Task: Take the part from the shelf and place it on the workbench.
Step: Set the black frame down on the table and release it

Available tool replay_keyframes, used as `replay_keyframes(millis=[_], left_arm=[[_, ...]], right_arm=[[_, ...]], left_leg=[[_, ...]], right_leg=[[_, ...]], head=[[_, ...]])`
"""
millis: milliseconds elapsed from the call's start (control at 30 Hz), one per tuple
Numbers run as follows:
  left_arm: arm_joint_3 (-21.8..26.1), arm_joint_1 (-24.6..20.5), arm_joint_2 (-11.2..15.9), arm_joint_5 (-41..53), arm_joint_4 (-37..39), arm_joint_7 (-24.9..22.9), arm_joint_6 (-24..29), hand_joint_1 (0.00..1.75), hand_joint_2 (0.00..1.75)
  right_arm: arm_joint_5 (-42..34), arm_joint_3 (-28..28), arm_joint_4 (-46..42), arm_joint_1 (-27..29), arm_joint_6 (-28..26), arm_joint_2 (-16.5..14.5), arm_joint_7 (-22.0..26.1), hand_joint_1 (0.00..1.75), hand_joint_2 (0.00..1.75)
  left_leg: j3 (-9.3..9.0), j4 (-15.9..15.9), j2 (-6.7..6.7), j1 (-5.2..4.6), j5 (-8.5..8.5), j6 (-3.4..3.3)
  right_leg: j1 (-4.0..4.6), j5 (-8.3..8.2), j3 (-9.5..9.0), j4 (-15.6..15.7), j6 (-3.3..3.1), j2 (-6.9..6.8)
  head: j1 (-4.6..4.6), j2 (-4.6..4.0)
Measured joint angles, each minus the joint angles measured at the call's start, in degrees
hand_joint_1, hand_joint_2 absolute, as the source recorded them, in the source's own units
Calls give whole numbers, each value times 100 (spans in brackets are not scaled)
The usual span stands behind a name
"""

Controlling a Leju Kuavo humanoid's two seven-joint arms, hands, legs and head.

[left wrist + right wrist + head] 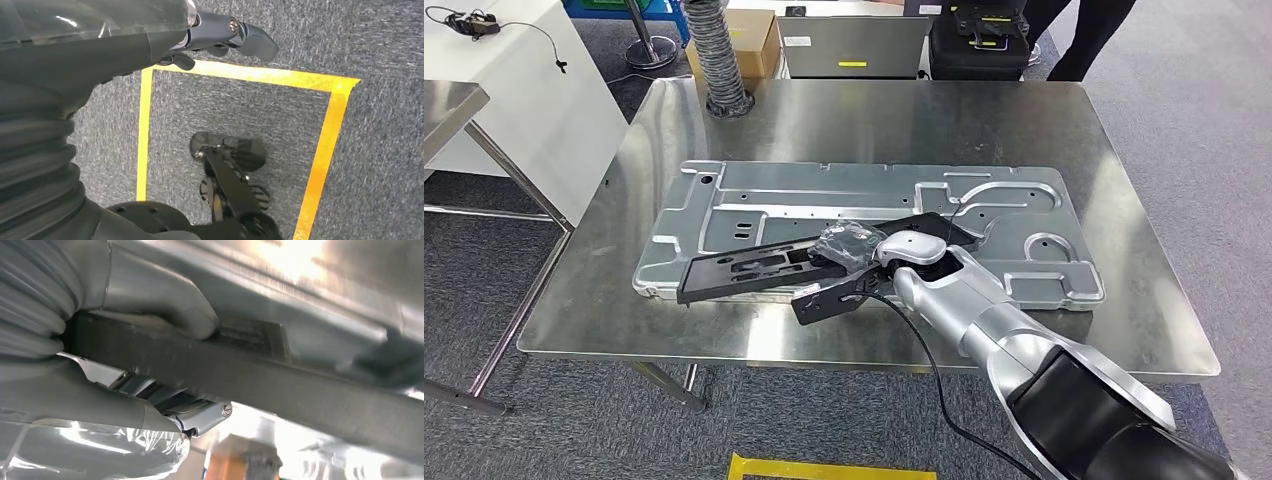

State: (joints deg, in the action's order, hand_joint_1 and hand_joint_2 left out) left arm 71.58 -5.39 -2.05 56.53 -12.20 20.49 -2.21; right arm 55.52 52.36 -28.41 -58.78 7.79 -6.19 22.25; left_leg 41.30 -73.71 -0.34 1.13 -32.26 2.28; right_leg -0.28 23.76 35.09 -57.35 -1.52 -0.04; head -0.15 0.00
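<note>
We saw the right hand (876,252) gripping the black part (769,267), thumb (165,300) pressed on its flat bar. The part lay across the stamped metal panel (844,195) on the steel workbench (604,290). The left hand (220,37) hung over carpet with yellow tape (325,145), holding nothing, fingers loosely spread.

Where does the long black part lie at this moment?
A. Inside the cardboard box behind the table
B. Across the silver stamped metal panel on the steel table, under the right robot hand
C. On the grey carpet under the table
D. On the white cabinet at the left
B: in the head view the black part lies across the silver panel on the steel table, with the right robot hand gripping it.
</note>
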Motion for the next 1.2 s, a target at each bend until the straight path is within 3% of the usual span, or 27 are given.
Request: replay_keyframes(millis=[33,67,133,200,267,333,367,467,500,533,567,633,700,833,900,967,1000,1033,1067,1133,1200], left_arm=[[0,10,0,-2,0,4,-18,0,175],[0,17,0,-4,0,10,-29,0,175],[0,18,-1,-9,0,38,-37,0,87],[0,13,-2,-13,0,85,-37,0,0],[0,18,-3,-14,0,118,-27,0,0],[0,18,-12,-14,0,131,-13,0,0],[0,14,-16,-13,0,134,-9,0,0],[0,13,-20,-12,0,139,-10,0,0],[0,14,-20,-12,0,140,-10,0,0],[1,16,-20,-12,0,141,-11,0,0],[1,17,-21,-12,0,142,-11,0,0],[1,16,-32,-12,1,145,-13,0,0],[1,15,-45,-18,1,148,-13,0,0],[7,12,-49,-69,2,145,7,0,0],[15,12,-45,-84,2,138,16,0,0],[33,16,-46,-101,2,125,26,0,0],[45,19,-45,-114,2,121,33,0,0],[59,22,-44,-126,2,118,41,0,0],[74,25,-42,-138,2,117,51,0,0],[109,28,-38,-167,2,115,78,0,0],[144,21,-37,-199,2,104,103,0,0]], right_arm=[[-14,41,39,-3,23,1,-13,0,0],[-32,79,79,-9,38,2,-27,0,0],[-76,134,143,-24,40,8,-65,0,0],[-128,175,197,-36,29,24,-105,0,0],[-222,193,243,-49,-23,45,-146,0,0],[-392,192,268,-65,-121,81,-183,0,0],[-517,183,273,-75,-167,107,-183,0,0],[-1081,46,275,-80,-192,226,-77,0,0],[-1276,-39,274,-74,-177,273,-21,0,0],[-1436,-132,269,-72,-166,310,30,0,0],[-1560,-233,261,-79,-163,345,72,0,0],[-1748,-428,231,-117,-177,405,147,0,0],[-1959,-609,166,-141,-287,453,273,0,0],[-2573,-1061,-200,-49,-768,580,675,0,0],[-3029,-1360,-531,51,-848,657,875,0,0],[-3708,-1700,-971,251,-710,751,1070,0,0],[-4112,-1902,-1252,393,-604,807,1150,0,0],[-4509,-2107,-1552,544,-516,865,1222,0,0],[-4888,-2331,-1893,698,-462,932,1287,0,0],[-5486,-2750,-2564,949,-474,1048,1404,0,0],[-5893,-3174,-3301,1200,-719,1161,1568,0,0]], left_leg=[[-37,66,1,3,91,3],[-179,339,2,8,262,3],[-587,1131,0,15,585,-15],[-786,1527,-8,5,675,-76],[-788,1552,-11,-10,686,-160],[-788,1579,0,-6,723,-235],[-786,1592,6,1,741,-269],[-761,1593,12,-2,759,-312],[-755,1591,11,-4,761,-315],[-752,1587,6,-4,762,-316],[-752,1582,1,-5,761,-315],[-752,1569,-7,-18,754,-301],[-736,1563,-6,-33,749,-258],[-705,1524,3,-34,698,-136],[-519,1094,5,-27,432,-91],[-181,368,7,-18,104,-57],[-58,119,7,-13,41,-44],[-23,59,7,-10,81,-37],[-96,224,8,-5,225,-35],[-444,936,6,3,583,-54],[-683,1432,-4,-10,721,-109]], right_leg=[[1,0,-2,-3,2,1],[-1,2,-5,-9,6,3],[6,15,0,-44,42,11],[23,16,21,-73,106,29],[25,-5,32,-67,172,45],[7,79,75,-171,239,43],[-2,208,159,-365,271,39],[-16,730,658,-1464,336,33],[-16,781,764,-1693,342,33],[-16,719,760,-1695,337,33],[-13,563,644,-1467,321,33],[13,202,233,-652,246,32],[49,53,-6,-127,175,28],[29,17,-35,8,86,27],[0,-7,-68,63,36,12],[10,0,-72,61,7,2],[15,7,-73,54,6,-1],[16,16,-74,43,9,-4],[14,29,-75,27,19,-4],[12,69,-72,-23,57,0],[28,101,-46,-75,108,3]], head=[[-1,0],[-1,0],[-1,0],[7,0],[12,0],[21,0],[31,0],[50,0],[50,0],[51,0],[52,0],[52,0],[49,1],[42,0],[27,0],[20,0],[20,0],[20,0],[20,0],[20,0],[25,0]])
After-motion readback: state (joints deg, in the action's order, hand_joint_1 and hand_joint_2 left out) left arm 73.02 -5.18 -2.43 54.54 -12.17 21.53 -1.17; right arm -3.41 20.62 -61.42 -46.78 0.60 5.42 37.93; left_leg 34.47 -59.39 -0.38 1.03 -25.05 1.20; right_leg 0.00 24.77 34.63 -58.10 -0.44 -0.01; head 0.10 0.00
